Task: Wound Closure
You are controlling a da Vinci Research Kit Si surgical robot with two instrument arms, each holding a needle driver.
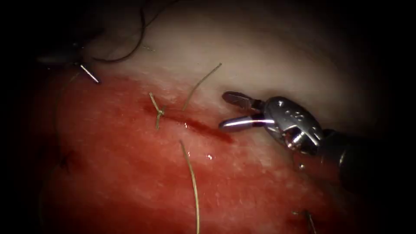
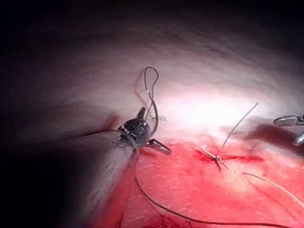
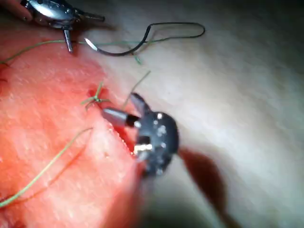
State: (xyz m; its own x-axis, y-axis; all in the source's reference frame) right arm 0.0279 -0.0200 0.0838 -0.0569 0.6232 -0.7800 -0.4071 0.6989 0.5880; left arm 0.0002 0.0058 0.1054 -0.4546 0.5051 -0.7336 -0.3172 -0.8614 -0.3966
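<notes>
At the right end of the cut [image 1: 197,125], the right tool [image 1: 225,112] hovers with its jaws spread apart and nothing between them, one jaw over the pale tissue [image 1: 268,56] above the cut, the other just beside the cut's end. The cut runs slantwise from upper left to lower right through the red fluid [image 1: 130,173]; a knot [image 1: 159,112] with short cut ends sits on its left part. Pale, bare tissue lies open above and to the right of the tool. One loose thread end [image 1: 201,84] rises from near the cut toward the upper right; another [image 1: 193,186] trails down toward the lower edge.

Well to the left of the cut, in the dark upper left corner, the left tool [image 2: 147,130] has its jaws parted; whether it pinches the thread running by it, I cannot tell. The needle [image 3: 121,50] lies on the pale tissue just beside that tool, not in the tissue, its long curve lying along the surface, its bright tip [image 3: 90,45] toward the left tool. Dark thread [image 2: 151,83] loops beyond it.
</notes>
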